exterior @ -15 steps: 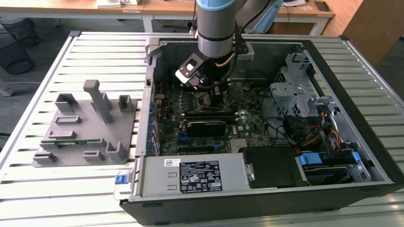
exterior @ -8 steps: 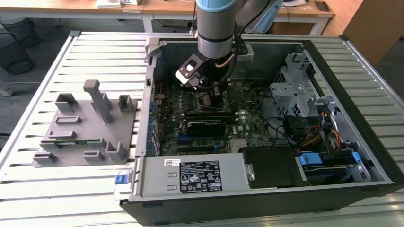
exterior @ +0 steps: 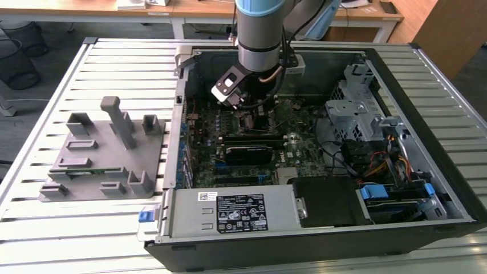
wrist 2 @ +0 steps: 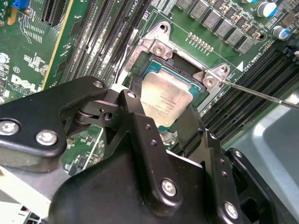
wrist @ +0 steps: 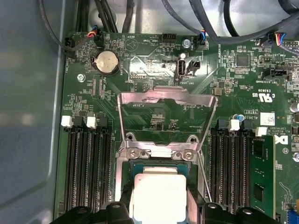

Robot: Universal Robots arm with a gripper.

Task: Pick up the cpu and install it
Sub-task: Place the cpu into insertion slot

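Jaws are gripping the cpu (wrist: 159,196) (wrist 2: 164,95) by 2 opposite edges, narrowed onto it, right over the open socket (wrist: 122,161) on the motherboard (wrist: 224,93) in both wrist views. The socket's metal load plate (wrist: 166,94) is standing tilted back. The computer case (exterior: 228,260) is lying open on the slatted worktop (exterior: 114,57).

I'm in an office-like lab: slatted metal tabletop (exterior: 114,63), opened computer case (exterior: 304,248), wooden desks (exterior: 198,8) along the top, mesh bin (exterior: 17,65) upper left.

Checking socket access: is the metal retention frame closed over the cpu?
No, in the first wrist view the retention frame is flipped open and the cpu lies uncovered.
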